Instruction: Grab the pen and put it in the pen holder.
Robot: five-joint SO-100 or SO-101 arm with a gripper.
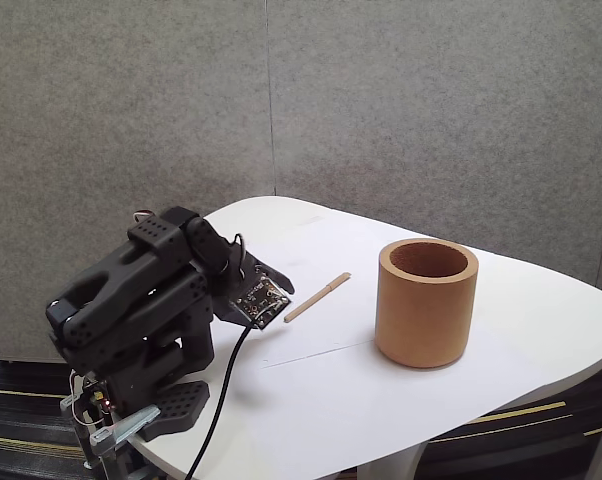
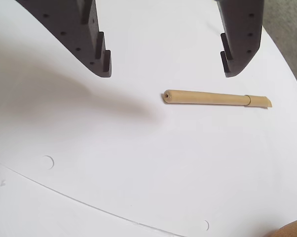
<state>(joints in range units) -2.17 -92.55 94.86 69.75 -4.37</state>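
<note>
In the wrist view the jaws (image 2: 167, 71) stand wide apart, empty, above the white tabletop (image 2: 138, 173). The pen (image 2: 215, 98) lies flat just beyond their tips, nearer the right-hand one, untouched. In the fixed view the pen holder (image 1: 427, 302) stands upright to the right of the pen.

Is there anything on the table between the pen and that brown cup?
No. In the fixed view, only bare white table lies between the pen and the cup.
</note>
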